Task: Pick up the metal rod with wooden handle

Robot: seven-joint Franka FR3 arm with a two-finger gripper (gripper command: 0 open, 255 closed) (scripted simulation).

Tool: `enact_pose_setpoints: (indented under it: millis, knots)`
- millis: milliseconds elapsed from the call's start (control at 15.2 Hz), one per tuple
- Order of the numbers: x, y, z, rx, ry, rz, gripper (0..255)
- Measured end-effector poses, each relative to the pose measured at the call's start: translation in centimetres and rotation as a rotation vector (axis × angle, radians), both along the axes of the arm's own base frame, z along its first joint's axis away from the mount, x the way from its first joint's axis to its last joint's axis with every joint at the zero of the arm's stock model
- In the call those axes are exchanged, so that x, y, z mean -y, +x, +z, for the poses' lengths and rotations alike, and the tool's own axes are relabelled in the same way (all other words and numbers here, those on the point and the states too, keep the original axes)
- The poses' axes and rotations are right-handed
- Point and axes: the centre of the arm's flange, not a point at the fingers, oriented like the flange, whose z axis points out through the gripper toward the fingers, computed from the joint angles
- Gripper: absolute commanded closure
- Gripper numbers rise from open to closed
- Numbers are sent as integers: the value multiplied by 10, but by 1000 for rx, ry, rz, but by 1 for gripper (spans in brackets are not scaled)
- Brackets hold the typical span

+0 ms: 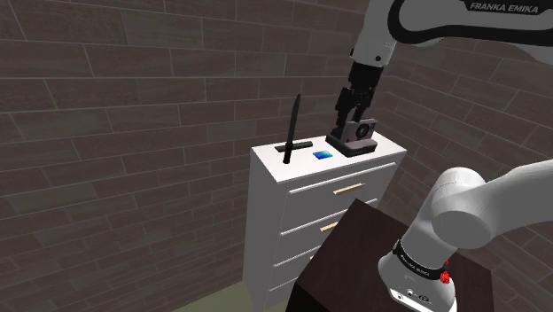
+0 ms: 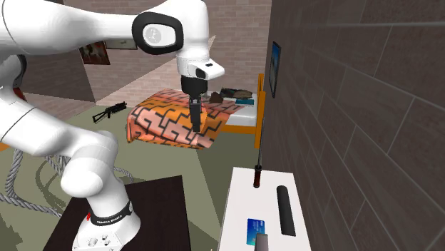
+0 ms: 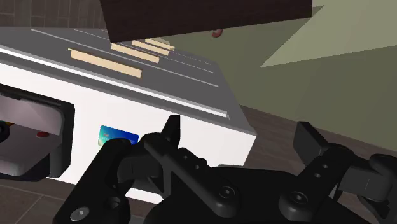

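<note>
**A:** Where is the rod (image 1: 292,128) to be found?

**B:** It is seen standing nearly upright near the left end of the white dresser (image 1: 328,204), toward its front edge. Its thicker, darker handle (image 2: 254,178) is set on the dresser top. A black cylinder (image 1: 299,144) lies just beside its foot, and a blue card (image 1: 323,155) lies nearer the tool.

**A:** And how is the tool (image 1: 347,120) held?

**B:** It hangs above the end of the dresser where a grey device (image 1: 354,137) sits, well apart from the rod. In the wrist view the fingers (image 3: 168,133) are spread wide and nothing is held between them.

**A:** How is the approach best made?

**B:** The tool should probably be carried across high, so that the device, card and cylinder are not struck. The rod should be straddled from the side and centred between the fingers before anything is closed. The thicker handle is judged the surer place to grip, since the thin shaft may slip or swing. What keeps the rod upright cannot be told, so a glancing touch might well topple it. The lowering should therefore be slow.
</note>
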Motion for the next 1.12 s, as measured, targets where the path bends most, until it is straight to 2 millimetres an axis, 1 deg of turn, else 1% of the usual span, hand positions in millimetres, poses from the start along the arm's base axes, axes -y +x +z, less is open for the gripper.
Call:
enact_pose_setpoints:
  millis: [66,132,198,264,396,528,792,1122]
  knots:
    - [0,0,0,0,0,0,0]
    - [-3,3,-5,5,-10,-14,0]
    - [-7,9,-10,14,-25,-37,0]
    - [-11,14,-19,25,-42,-65,0]
    - [-19,32,-33,51,-81,-125,0]
    - [-23,48,-48,79,-120,-188,0]
    - [-36,85,-80,135,-200,-313,0]
    - [-35,133,-117,204,-300,-471,0]
